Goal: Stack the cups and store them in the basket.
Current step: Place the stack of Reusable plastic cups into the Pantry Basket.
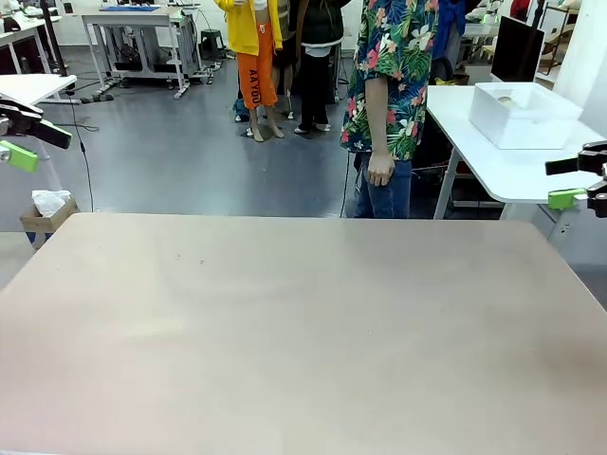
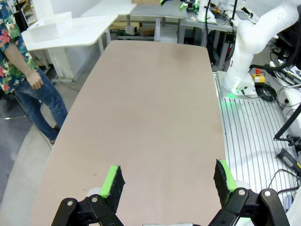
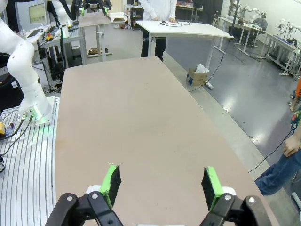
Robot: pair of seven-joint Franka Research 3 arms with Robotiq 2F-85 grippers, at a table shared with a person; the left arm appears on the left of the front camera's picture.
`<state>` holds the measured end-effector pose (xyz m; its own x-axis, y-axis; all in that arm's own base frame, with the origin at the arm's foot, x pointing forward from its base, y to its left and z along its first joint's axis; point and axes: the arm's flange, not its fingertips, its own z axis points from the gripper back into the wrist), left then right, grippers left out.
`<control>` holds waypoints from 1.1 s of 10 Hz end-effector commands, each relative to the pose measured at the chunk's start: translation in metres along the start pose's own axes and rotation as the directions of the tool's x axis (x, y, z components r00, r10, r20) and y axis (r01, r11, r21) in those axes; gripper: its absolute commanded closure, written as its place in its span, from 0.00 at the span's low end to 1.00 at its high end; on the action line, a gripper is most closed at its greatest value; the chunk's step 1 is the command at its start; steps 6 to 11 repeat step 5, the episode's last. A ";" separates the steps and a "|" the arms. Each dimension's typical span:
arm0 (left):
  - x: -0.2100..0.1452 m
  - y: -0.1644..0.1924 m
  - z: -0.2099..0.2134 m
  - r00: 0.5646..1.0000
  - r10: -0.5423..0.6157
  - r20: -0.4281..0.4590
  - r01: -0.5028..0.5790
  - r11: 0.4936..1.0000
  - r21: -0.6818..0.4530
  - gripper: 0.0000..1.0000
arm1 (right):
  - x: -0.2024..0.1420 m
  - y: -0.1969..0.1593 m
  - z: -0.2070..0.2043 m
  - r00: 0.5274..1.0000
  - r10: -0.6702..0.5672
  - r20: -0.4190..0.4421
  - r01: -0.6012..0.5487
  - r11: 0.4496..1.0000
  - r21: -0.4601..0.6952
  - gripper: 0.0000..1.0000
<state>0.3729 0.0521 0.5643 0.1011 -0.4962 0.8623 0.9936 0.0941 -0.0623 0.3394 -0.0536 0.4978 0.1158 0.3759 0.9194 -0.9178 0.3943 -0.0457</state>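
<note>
The cups are out of view. A white rectangular bin (image 1: 524, 114), matching the basket, stands on a neighbouring white table at the back right; it is also in the left wrist view (image 2: 49, 26). My left gripper (image 1: 28, 142) hangs open off the table's left side, fingers far apart (image 2: 169, 181), nothing between them. My right gripper (image 1: 574, 180) hangs open off the right side, also holding nothing (image 3: 161, 183).
The beige table (image 1: 285, 322) stretches between the arms. A person in a flowered shirt (image 1: 389, 85) stands at its far edge with one hand (image 1: 380, 171) hanging down. A small cardboard box (image 1: 43, 213) sits on the floor at the far left.
</note>
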 end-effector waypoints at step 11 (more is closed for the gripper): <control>0.003 -0.001 0.000 1.000 0.009 0.012 -0.009 1.000 -0.003 0.00 | 0.002 -0.003 -0.001 1.000 0.009 0.016 -0.009 1.000 -0.011 0.08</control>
